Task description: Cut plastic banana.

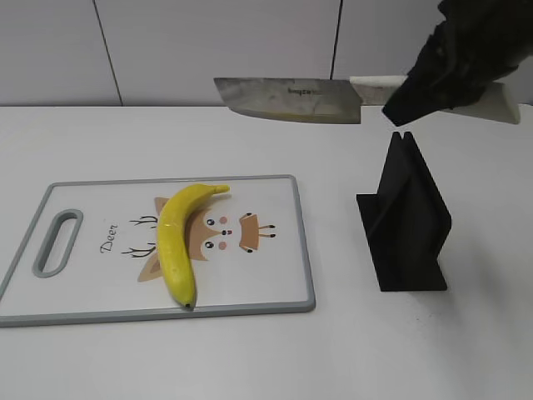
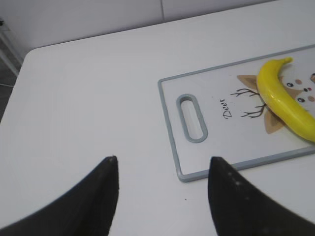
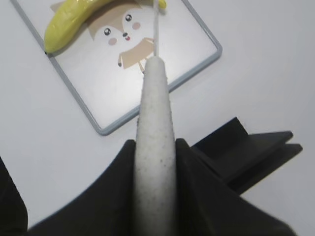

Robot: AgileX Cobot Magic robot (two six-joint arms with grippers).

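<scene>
Plastic banana [image 1: 176, 243]: whole, uncut, glossy yellow; lies flat on the cutting board, across the deer print, stem toward the board's far edge, dark tip near its front edge
Handling, judged: hard, hollow-looking plastic, so probably light and stiff; the smooth curved skin looks slippery and may roll or skid under a blade unless steadied
Where to hold, judged: the lower half near the dark tip, pressed down against the board, leaving the middle free for the cut
Cutting board [image 1: 296, 250]: white with grey rim, slot handle at its left end, the word "Deer" beside the print; lies flat on the table [image 1: 250, 358]
Knife [image 1: 287, 98]: broad cleaver blade, pale speckled handle; held in the air, blade level, above and behind the board's far right corner, well apart from the banana
Right gripper [image 3: 155, 167]: fingers pinched on the knife handle from both sides; the blade points toward the board
Knife stand [image 1: 405, 218]: black, slotted, upright, just right of the board; empty
Left gripper [image 2: 162, 194]: fingers spread, nothing between them; hovers over bare table to the left of the board's handle end, apart from the board
Step in hand, judged: knife lifted, not yet over the banana; the cut has not begun
Risk, judged: with the left gripper away from the board, the banana is unsupported
</scene>
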